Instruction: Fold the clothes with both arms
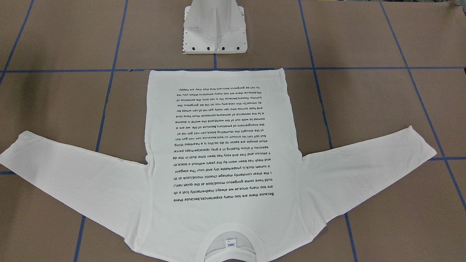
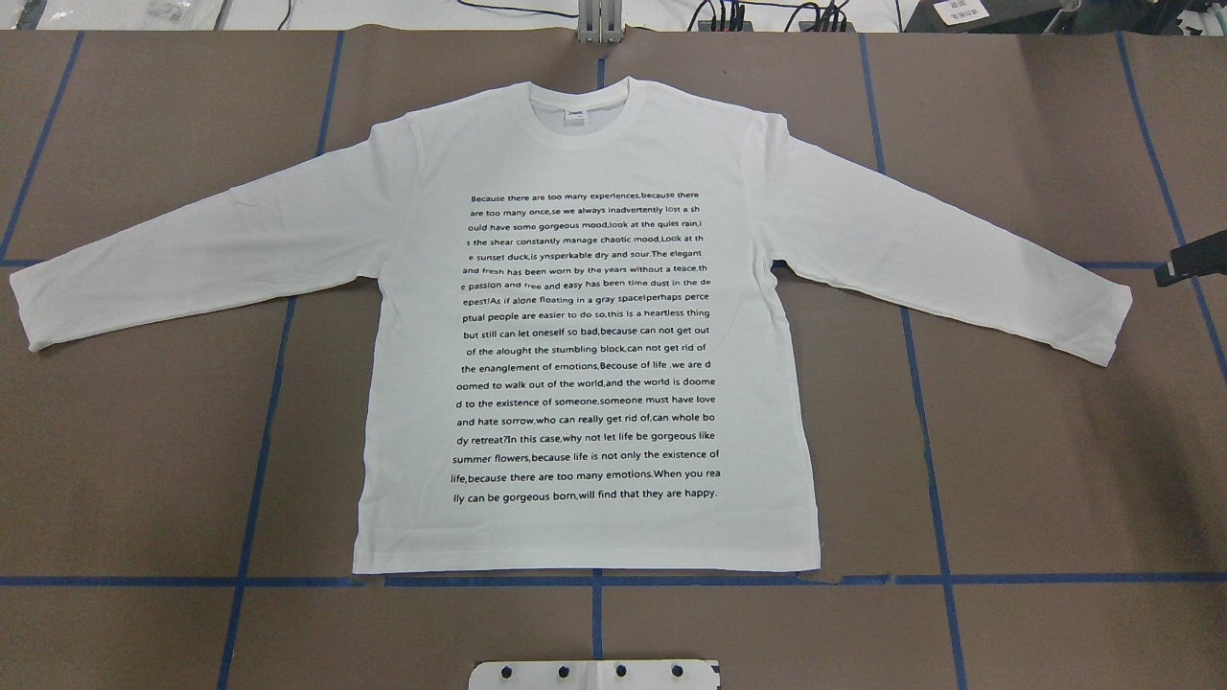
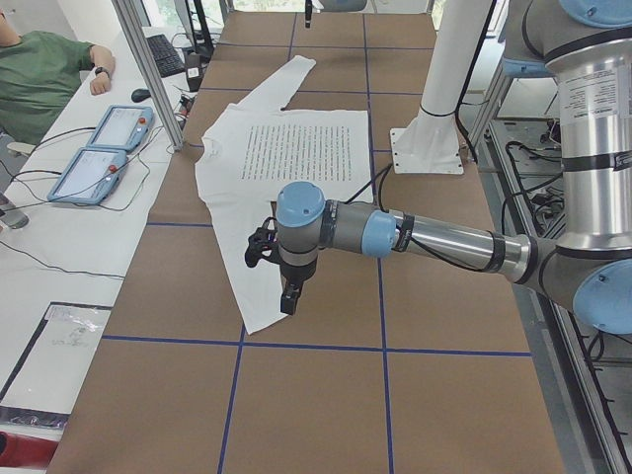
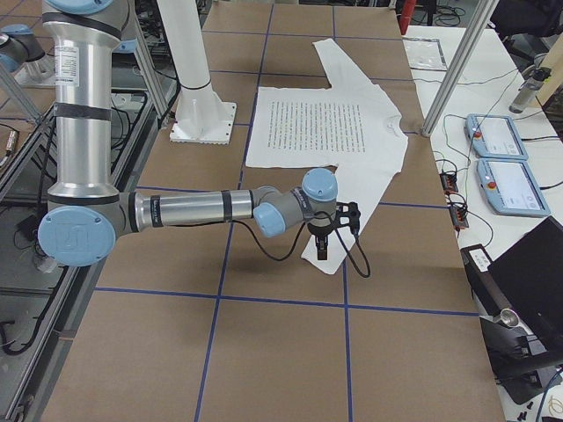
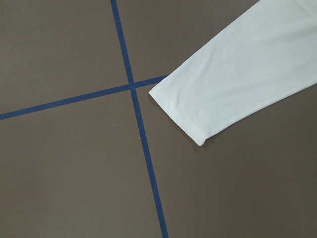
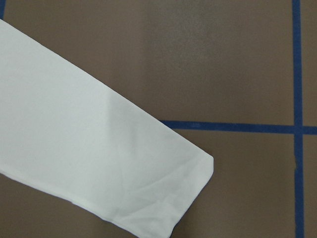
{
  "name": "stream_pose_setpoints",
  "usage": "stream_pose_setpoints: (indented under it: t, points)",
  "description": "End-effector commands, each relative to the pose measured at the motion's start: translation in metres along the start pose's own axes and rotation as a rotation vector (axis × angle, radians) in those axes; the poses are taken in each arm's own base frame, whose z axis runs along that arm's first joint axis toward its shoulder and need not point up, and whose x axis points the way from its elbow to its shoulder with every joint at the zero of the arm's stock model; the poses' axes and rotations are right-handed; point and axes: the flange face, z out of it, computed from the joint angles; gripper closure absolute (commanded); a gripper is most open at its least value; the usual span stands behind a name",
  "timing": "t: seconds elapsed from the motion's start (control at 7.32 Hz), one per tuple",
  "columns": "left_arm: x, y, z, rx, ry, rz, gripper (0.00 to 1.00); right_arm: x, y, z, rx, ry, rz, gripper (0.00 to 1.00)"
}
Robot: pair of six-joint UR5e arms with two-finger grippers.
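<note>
The clothes are one white long-sleeved T-shirt (image 2: 585, 144) lying flat with its black text up, the collar at the far side and both sleeves spread out. Its body also shows in the front-facing view (image 1: 218, 218). My left gripper (image 3: 287, 299) hangs over the end of the left sleeve (image 2: 38, 307), and the left wrist view shows that cuff (image 5: 183, 111) with no fingers in sight. My right gripper (image 4: 321, 249) hangs over the right sleeve's cuff (image 6: 193, 188). Only a black piece of it (image 2: 1189, 259) enters the overhead view. I cannot tell whether either gripper is open or shut.
The white pedestal base (image 1: 214, 36) stands just on the near side of the shirt's hem. Blue tape lines (image 2: 594, 613) grid the brown table. Along the far side run metal posts (image 3: 148, 69), teach pendants (image 3: 99, 148) and a seated person (image 3: 39, 69).
</note>
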Motion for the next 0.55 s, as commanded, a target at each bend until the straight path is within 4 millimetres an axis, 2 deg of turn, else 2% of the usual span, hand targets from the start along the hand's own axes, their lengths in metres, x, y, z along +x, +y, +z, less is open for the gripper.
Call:
stream_pose_setpoints:
  t: [0.0, 0.14, 0.41]
  points:
    - [0.001, 0.001, -0.001, 0.0, 0.001, 0.0, 0.0, 0.016, -0.026, 0.058, 0.042, -0.029, 0.002, 0.01]
    - [0.001, 0.001, -0.001, 0.001, 0.002, 0.001, 0.0, 0.018, -0.033, 0.072, 0.026, -0.018, 0.008, 0.02]
    - [0.001, 0.001, -0.001, 0.001, 0.002, 0.001, 0.0, 0.007, -0.031, 0.09, 0.015, 0.011, -0.015, 0.04]
